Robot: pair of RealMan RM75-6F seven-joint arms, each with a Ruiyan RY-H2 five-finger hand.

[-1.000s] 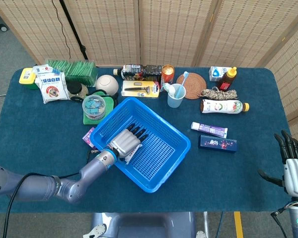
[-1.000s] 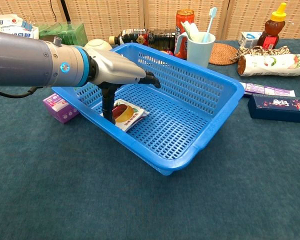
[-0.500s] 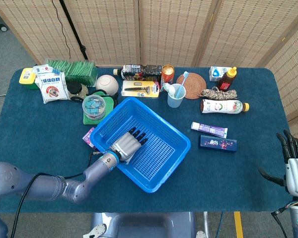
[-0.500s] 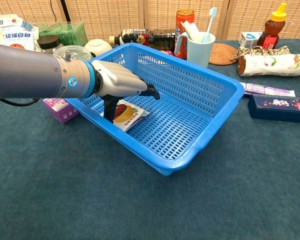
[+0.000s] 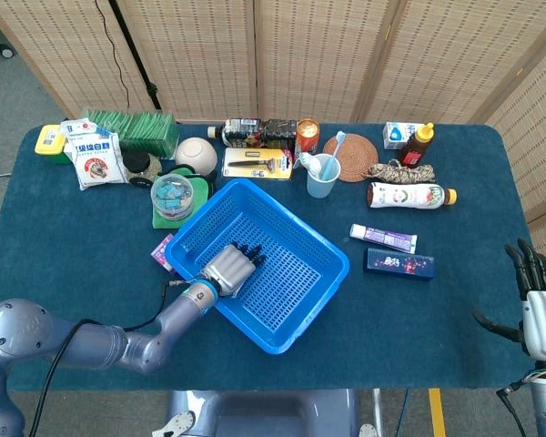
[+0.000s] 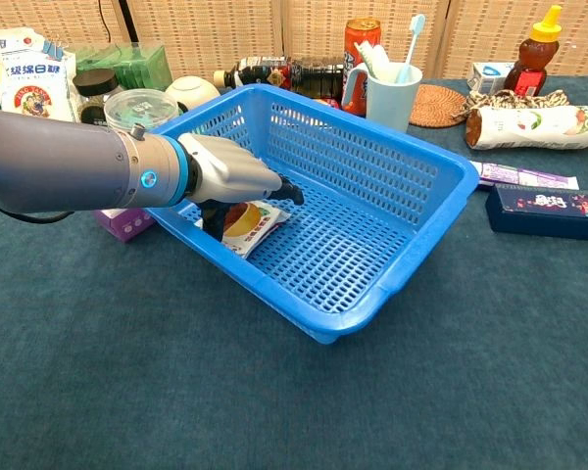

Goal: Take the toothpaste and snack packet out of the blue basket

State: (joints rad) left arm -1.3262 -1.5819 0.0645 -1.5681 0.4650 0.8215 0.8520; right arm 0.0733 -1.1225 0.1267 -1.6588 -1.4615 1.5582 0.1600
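Note:
The blue basket (image 5: 335,273) (image 6: 426,235) sits mid-table. A white snack packet (image 6: 249,221) with a red and yellow print lies in its left corner, still on the basket floor. My left hand (image 5: 227,268) (image 6: 230,176) reaches over the near rim and pinches the packet, fingers curled over its top and thumb at its left edge. In the head view the hand hides the packet. The toothpaste tube (image 5: 383,238) (image 6: 524,177) lies on the cloth to the right of the basket. My right hand (image 5: 534,305) hovers at the table's right edge, fingers spread and holding nothing.
A dark blue box (image 5: 399,264) (image 6: 547,211) lies beside the toothpaste. A purple box (image 6: 121,221) sits against the basket's left side. A cup with a toothbrush (image 5: 323,175), bottles, a can and packets line the back of the table.
My left hand has sunk lower and drawn back toward the near rim, with its fingers curling down over the snack packet. The right hand has barely moved.

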